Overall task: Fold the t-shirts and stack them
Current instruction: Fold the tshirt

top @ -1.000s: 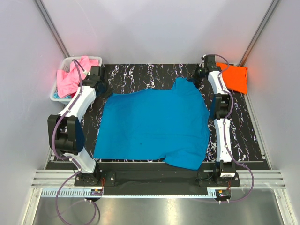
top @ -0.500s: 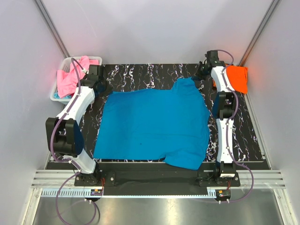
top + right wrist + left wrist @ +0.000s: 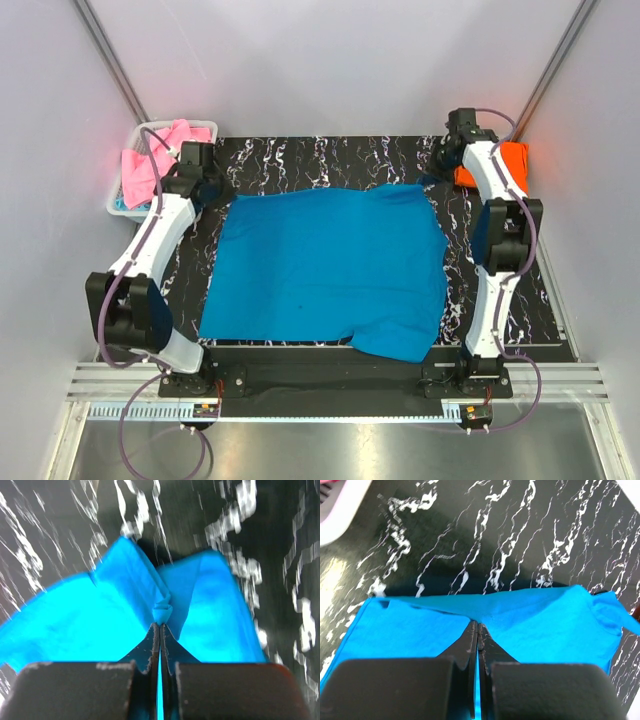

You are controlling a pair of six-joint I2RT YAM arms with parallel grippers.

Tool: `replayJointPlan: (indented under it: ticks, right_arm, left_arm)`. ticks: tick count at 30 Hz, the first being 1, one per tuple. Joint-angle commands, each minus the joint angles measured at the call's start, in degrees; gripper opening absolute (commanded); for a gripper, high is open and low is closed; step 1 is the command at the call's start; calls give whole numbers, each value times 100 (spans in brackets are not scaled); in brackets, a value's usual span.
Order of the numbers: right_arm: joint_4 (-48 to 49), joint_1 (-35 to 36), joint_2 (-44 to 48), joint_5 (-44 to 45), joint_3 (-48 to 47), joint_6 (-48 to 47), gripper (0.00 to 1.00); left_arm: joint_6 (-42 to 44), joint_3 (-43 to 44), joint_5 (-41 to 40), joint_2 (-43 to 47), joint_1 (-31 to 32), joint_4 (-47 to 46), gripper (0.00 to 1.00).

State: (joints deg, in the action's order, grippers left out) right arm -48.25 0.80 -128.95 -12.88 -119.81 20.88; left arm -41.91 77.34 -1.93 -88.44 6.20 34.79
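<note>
A bright teal-blue t-shirt (image 3: 325, 265) lies spread on the black marbled table (image 3: 320, 160). Its near right part is folded over. My left gripper (image 3: 222, 197) is shut on the shirt's far left corner, and the left wrist view shows its jaws (image 3: 477, 626) pinching the blue cloth (image 3: 540, 625). My right gripper (image 3: 433, 178) is shut on the far right corner, with a small roll of blue cloth (image 3: 162, 611) at its tips (image 3: 160, 625). An orange t-shirt (image 3: 512, 158) lies folded at the far right, partly behind my right arm. A pink t-shirt (image 3: 150, 165) lies crumpled in the basket. No red shirt shows.
A small white lattice basket (image 3: 200, 127) stands at the far left corner, just beside my left arm. Grey walls close in the table on three sides. The arm bases and a metal rail (image 3: 320, 385) run along the near edge.
My right gripper has moved outward with the far right corner. The raised hump at the shirt's far right has dropped, and the far edge now lies straight.
</note>
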Motion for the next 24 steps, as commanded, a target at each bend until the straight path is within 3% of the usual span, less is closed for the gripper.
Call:
replayJointPlan:
  ticks: [1, 10, 24]
  right_arm:
    - [105, 192, 1168, 330, 957, -14, 0]
    - [281, 421, 3505, 524, 3742, 355, 0]
    - [131, 447, 4518, 1419, 5415, 952, 0]
  left_arm:
    - [-98, -219, -289, 546, 13, 107, 0]
    - [-449, -826, -597, 846, 4, 467, 0]
    - [-1275, -879, -1309, 671, -4, 1013, 0]
